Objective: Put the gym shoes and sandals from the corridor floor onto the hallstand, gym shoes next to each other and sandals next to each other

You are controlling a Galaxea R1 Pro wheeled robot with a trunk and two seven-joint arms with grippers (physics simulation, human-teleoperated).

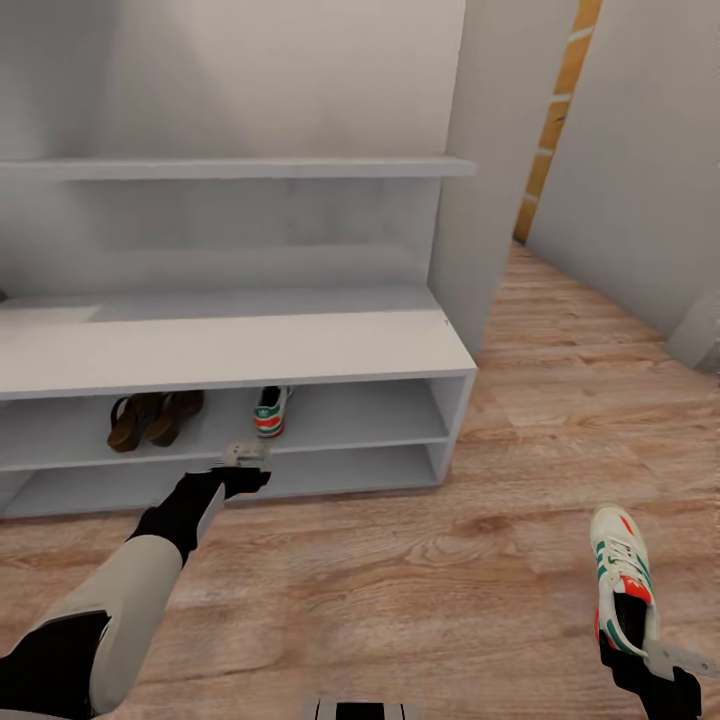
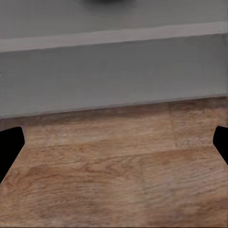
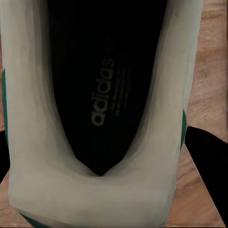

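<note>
Right hand (image 1: 655,668) grasping gym shoe (image 1: 620,580) at heel, left hand (image 1: 246,462) released near hallstand (image 1: 240,350)

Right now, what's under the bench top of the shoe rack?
On the upper shelf sit two sandals and one gym shoe. The left arm hides part of the lower shelf.

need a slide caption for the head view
Two sandals and one sneaker sit on the rack's upper shelf; the right tool grips the second sneaker.
</note>
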